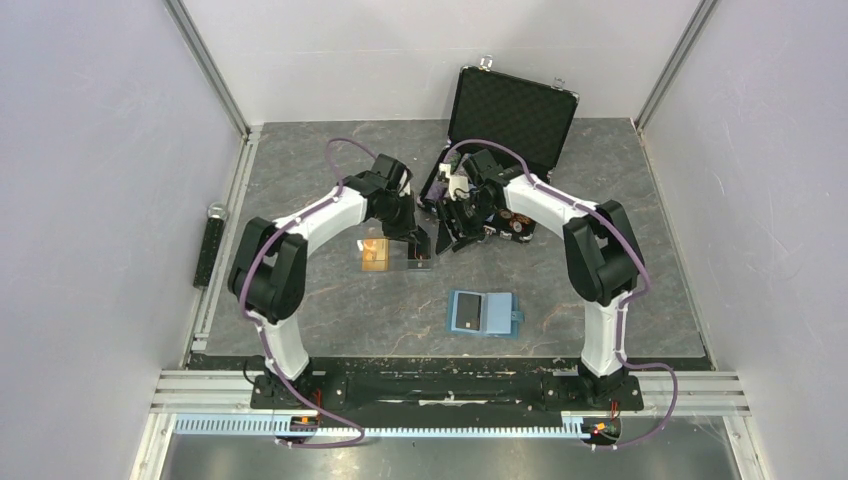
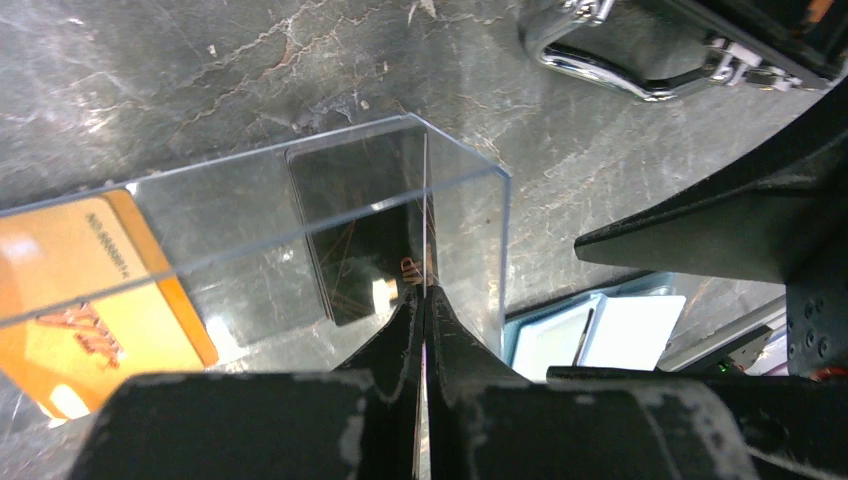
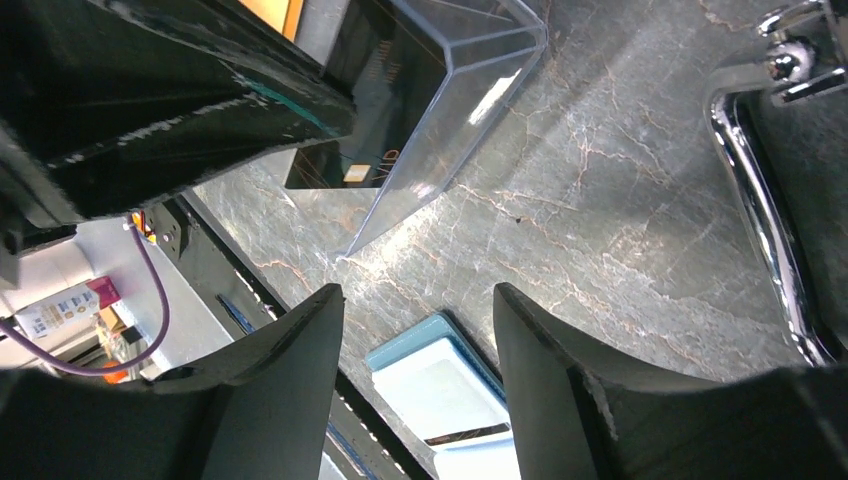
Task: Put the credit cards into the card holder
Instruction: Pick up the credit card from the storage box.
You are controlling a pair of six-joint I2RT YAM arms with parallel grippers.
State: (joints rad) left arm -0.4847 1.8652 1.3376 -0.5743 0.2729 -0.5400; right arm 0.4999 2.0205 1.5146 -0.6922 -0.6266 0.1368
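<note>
left fingers (image 2: pixel 395 345) pinch a black card, right fingers (image 3: pixel 270 400) apart

Lab test cell, plain white walls (image 1: pixel 90 150), aluminium frame rails (image 1: pixel 700 392)

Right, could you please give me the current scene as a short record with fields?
left gripper: shut, pinching a black card
right gripper: open, nothing between its fingers
orange card: flat on the table, one end behind the clear box
other black card: flat, seen through the clear box
card holder: lying open, nearer the arm bases, apart from the cards
black case: open, at the far side
</note>
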